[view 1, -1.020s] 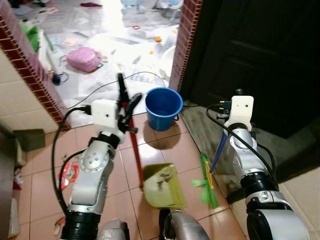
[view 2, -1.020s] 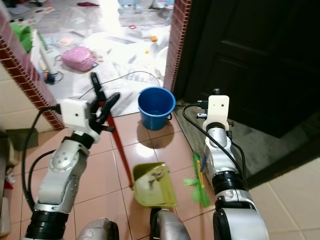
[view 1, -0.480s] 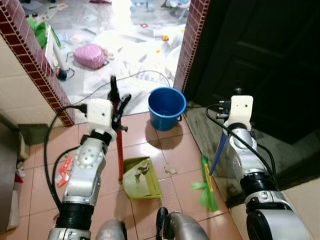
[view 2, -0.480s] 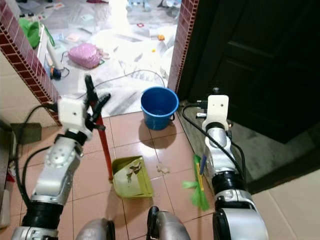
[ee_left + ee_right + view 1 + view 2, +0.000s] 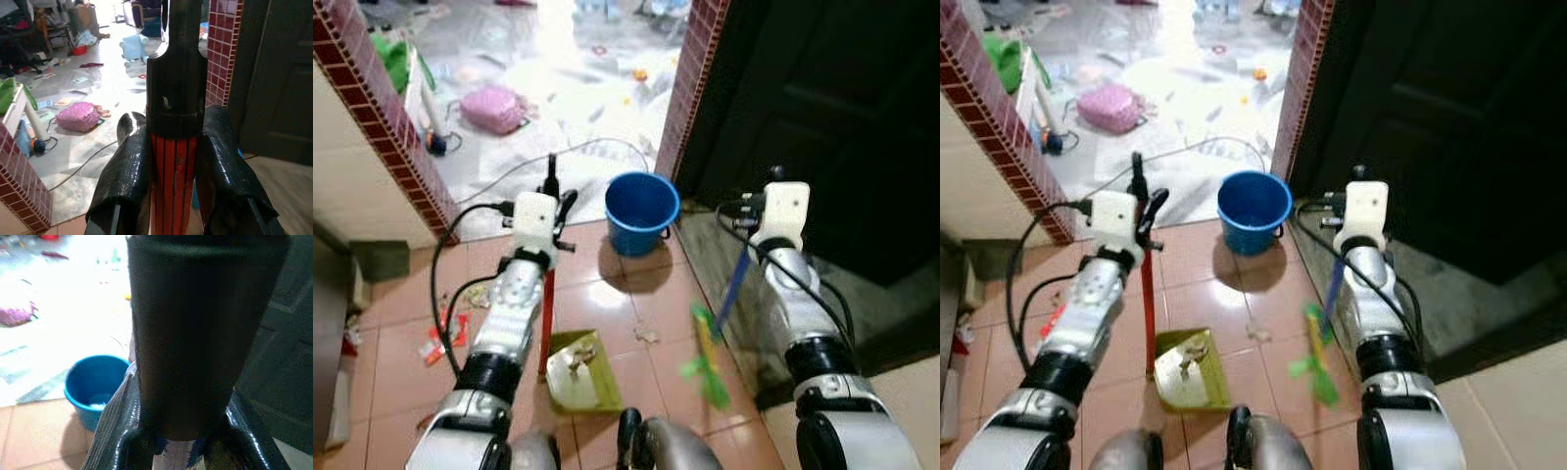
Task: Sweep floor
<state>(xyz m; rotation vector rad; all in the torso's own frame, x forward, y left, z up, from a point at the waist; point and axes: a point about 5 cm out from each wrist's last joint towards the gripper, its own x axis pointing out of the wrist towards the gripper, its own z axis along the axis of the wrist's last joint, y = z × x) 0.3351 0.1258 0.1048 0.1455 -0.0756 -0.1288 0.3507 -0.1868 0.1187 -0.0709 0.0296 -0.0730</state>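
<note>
Far left: brick-red tiled wall edge (image 5: 386, 137), and past it a littered pale floor with a pink bag (image 5: 493, 107). On the terracotta floor tiles (image 5: 401, 313), a red wrapper (image 5: 441, 333) beside the left arm. Left gripper (image 5: 173, 161) clamped tight on the dustpan's red handle (image 5: 173, 181), one black finger pressed to each side, just under the handle's black top. Handle standing nearly upright, running down to the yellow-green dustpan (image 5: 578, 374) resting on the tiles with bits of debris inside. A small scrap (image 5: 648, 335) lying just right of the pan. Farther back, a blue bucket (image 5: 641, 210) by the doorway, a black cable curving behind it. Right gripper (image 5: 193, 450) closed around the broom's blue handle (image 5: 732, 284), raised before the dark door (image 5: 842, 108). Green broom head (image 5: 705, 357) blurred, low near the tiles between scrap and right arm.
</note>
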